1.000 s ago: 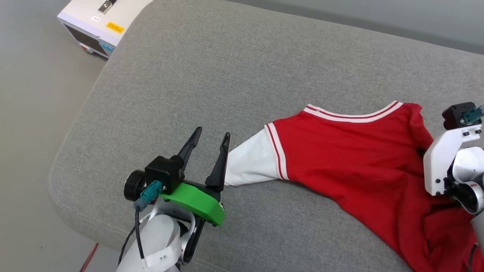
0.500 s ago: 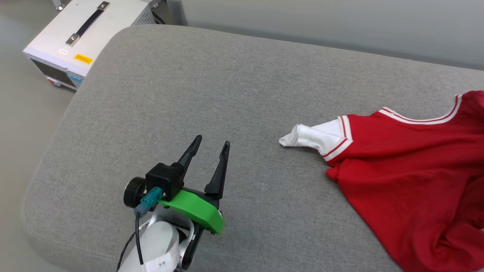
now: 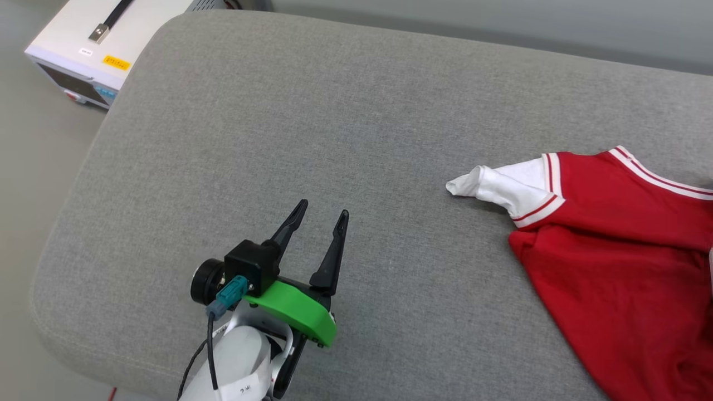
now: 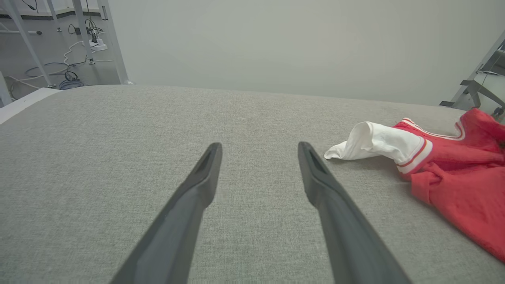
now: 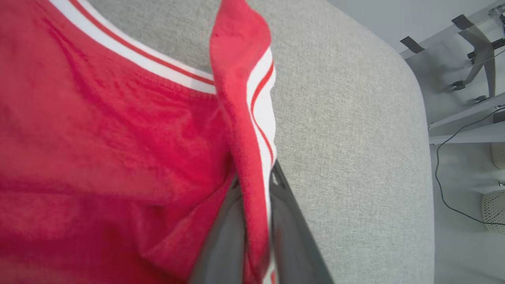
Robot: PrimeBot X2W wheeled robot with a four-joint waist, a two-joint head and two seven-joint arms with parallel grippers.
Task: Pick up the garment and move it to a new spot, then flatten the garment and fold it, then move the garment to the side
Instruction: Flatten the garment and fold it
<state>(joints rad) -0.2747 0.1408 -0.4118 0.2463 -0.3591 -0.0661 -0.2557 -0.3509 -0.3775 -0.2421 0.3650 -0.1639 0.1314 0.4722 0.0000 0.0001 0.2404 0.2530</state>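
Observation:
The garment (image 3: 624, 267), a red jersey with a white sleeve (image 3: 501, 186) and striped trim, lies bunched at the right of the grey cushion (image 3: 312, 122). In the right wrist view my right gripper (image 5: 255, 177) is shut on a fold of the garment (image 5: 118, 134) at the striped trim of its other sleeve, the cloth pinched between both fingers. My left gripper (image 3: 322, 214) is open over bare cushion, well left of the sleeve. The left wrist view has the gripper (image 4: 258, 152) with nothing between its fingers and the garment (image 4: 453, 177) off to the right.
A white box with a black handle (image 3: 78, 50) sits on the floor beyond the cushion's far-left corner. Metal frame legs and cables (image 5: 469, 71) stand past the cushion's right end. A wall (image 4: 276, 39) runs behind the cushion.
The garment has been drawn to the right, away from my left gripper, and its sleeve now lies crumpled. My right gripper closed on the trim of its other sleeve. The head view has shifted.

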